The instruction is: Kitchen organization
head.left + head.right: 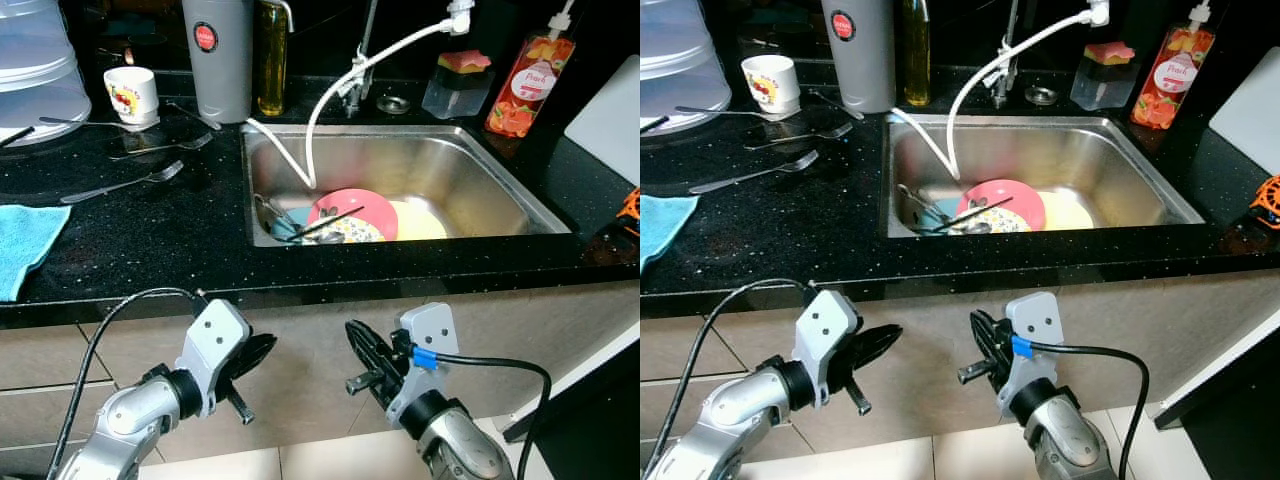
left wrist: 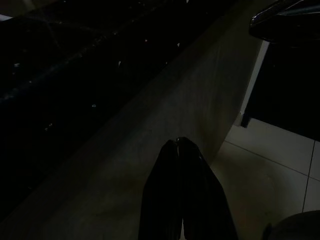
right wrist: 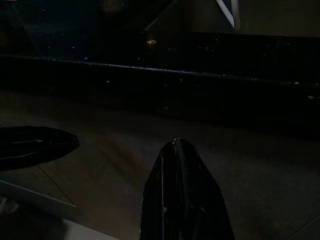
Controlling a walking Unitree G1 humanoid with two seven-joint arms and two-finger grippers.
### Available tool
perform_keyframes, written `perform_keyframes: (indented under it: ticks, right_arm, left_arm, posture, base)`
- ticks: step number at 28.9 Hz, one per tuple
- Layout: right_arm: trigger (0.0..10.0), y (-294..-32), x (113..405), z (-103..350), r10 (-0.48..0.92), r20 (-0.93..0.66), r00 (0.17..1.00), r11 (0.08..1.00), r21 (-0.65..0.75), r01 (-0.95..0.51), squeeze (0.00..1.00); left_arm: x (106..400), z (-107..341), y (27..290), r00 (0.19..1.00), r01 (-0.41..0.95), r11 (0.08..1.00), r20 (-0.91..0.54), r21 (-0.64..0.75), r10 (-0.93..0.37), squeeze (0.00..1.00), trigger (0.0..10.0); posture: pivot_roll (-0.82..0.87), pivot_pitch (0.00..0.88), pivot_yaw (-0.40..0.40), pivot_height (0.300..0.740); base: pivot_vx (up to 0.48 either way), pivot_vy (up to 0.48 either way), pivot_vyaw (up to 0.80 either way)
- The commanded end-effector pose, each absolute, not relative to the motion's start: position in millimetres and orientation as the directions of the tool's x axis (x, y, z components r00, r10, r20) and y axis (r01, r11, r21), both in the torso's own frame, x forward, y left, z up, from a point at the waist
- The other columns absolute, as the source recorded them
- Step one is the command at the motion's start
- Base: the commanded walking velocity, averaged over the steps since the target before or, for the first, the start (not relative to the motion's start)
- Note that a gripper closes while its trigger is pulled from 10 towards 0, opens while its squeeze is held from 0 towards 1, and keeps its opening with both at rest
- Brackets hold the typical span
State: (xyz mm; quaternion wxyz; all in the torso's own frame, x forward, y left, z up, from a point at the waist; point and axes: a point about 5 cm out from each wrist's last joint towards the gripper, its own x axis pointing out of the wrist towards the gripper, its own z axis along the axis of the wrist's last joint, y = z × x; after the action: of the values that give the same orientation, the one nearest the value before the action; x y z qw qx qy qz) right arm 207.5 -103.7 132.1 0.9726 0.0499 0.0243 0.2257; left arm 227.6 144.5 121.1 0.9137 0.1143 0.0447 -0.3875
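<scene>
A steel sink (image 1: 470, 165) is set in the black counter (image 1: 150, 240). In it lie a pink plate (image 1: 355, 208), a yellow plate (image 1: 420, 222), a patterned dish and some cutlery. On the counter to the left lie forks (image 1: 125, 185) and a spoon, beside a white mug (image 1: 132, 93). Both arms hang below the counter edge, in front of the cabinet. My left gripper (image 1: 262, 350) is shut and holds nothing. My right gripper (image 1: 356, 335) is shut too, with nothing in it. In both wrist views the fingers (image 2: 182, 195) (image 3: 182, 195) are pressed together.
A grey thermos (image 1: 217, 55) and an oil bottle (image 1: 271, 55) stand behind the sink's left corner. A white hose (image 1: 335, 85) runs from the tap into the sink. A soap bottle (image 1: 527, 85), a sponge box (image 1: 458, 82), a blue cloth (image 1: 25, 245) and a plastic container (image 1: 40, 65) sit around.
</scene>
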Motion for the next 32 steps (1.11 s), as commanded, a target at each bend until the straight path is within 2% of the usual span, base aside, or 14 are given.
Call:
perform_keyframes:
  ticks: [1, 32]
  right_arm:
    - [10.0, -103.7, 206.5, 130.9, 0.438, -0.031, 0.899, 0.895, 0.110, -0.432, 0.00]
    - [10.0, -104.2, 207.4, 131.8, 0.435, -0.027, 0.900, 0.896, 0.114, -0.429, 0.00]
  left_arm:
    - [225.2, 121.3, 141.7, 0.686, 0.728, 0.666, -0.171, 0.163, -0.707, 0.00, 10.0]
    - [226.0, 120.3, 142.8, 0.683, 0.730, 0.664, -0.174, 0.161, -0.709, 0.00, 10.0]
  posture:
    - [0.16, 0.033, -0.055, 0.740]
    - [0.16, 0.039, -0.055, 0.740]
  base:
    - [0.000, 0.000, 0.00]
    - [0.000, 0.000, 0.00]
